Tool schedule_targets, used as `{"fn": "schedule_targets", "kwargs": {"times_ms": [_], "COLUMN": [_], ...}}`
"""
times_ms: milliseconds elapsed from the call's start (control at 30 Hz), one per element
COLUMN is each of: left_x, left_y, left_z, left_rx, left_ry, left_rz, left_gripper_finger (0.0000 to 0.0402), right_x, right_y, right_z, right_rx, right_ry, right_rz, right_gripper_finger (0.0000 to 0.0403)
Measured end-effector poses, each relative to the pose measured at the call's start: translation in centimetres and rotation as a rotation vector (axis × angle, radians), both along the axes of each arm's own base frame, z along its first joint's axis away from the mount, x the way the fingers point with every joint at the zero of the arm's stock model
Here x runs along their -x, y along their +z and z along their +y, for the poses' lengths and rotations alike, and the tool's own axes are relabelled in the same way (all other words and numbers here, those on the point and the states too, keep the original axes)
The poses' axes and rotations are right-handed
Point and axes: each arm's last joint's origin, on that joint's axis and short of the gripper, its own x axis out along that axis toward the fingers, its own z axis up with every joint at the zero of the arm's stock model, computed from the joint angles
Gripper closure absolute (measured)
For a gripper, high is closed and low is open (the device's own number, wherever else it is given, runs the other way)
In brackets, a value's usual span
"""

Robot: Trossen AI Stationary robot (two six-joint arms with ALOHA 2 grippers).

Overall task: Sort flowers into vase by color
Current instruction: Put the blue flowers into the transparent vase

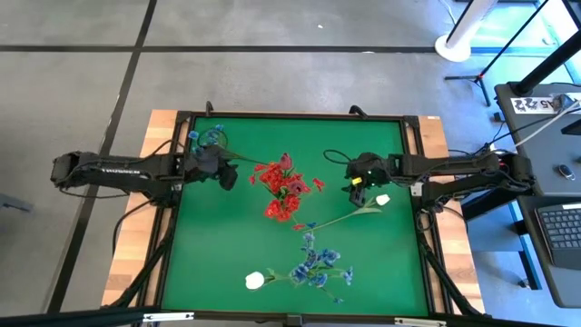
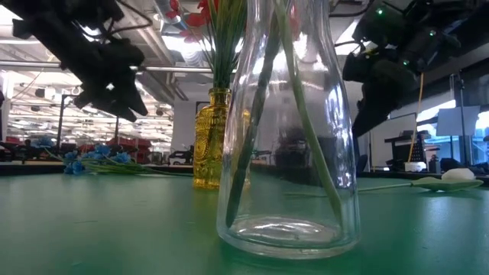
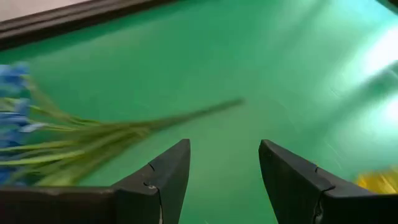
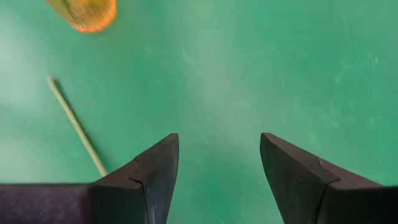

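Both grippers hung spread and empty over the green table mat (image 1: 218, 263). Left gripper (image 3: 224, 171) poised beside the blue spray (image 1: 207, 138) lying at the mat's far-left corner, stems (image 3: 155, 123) trailing toward the fingers. Right gripper (image 4: 217, 168) hovered over bare mat just above the white tulip bud (image 1: 383, 199), whose thin stem (image 1: 340, 219) ran down toward the middle. Red sprays (image 1: 283, 186) already stood in the amber vase (image 2: 212, 137). Further blue sprays (image 1: 318, 263) bunched at the clear glass vase (image 2: 286, 153) in the near middle, with a second white bud (image 1: 255, 281) just beside them; whether lying or standing, hard to tell from above.

Judged featherlight and springy: wire-like stems, soft blossoms likely to crush or snag. Best pinched low on the bare stem, well clear of the petals, so the head would hang upright and thread into a narrow neck. Thin stem likely to slip or roll between the pads unless squarely centred.
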Motion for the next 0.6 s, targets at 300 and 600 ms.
{"fn": "schedule_targets", "kwargs": {"times_ms": [300, 600], "left_x": [1.2, 1.3], "left_y": [-0.2, -2.1], "left_z": [3.4, 6.6], "left_rx": [0.029, 0.227], "left_ry": [0.091, 0.236], "left_rz": [0.049, 0.052], "left_gripper_finger": [0.0215, 0.0215], "right_x": [-1.2, -1.6], "right_y": [3.1, 3.6], "right_z": [-0.1, -0.1], "right_rx": [-0.014, 0.013], "right_ry": [0.022, 0.054], "right_rz": [-0.089, -0.138], "right_gripper_finger": [0.0178, 0.0178]}}
